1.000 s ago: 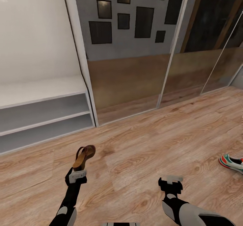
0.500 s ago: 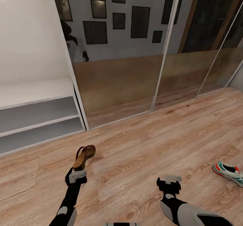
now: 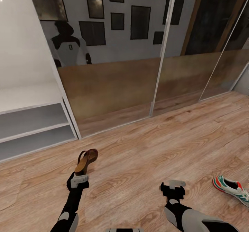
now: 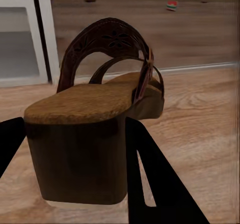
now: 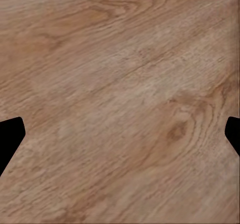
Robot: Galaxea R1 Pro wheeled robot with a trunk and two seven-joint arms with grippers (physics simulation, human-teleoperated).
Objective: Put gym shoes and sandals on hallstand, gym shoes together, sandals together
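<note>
Wood-plank corridor floor with visible grain, dark jaws wide apart at the edges

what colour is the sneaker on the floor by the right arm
The gym shoe is white with teal-green and red-orange trim, clearest in the head view.

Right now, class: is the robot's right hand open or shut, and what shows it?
Open. In the right wrist view its fingers sit at opposite edges, with bare corridor floor between them and nothing held.
</note>
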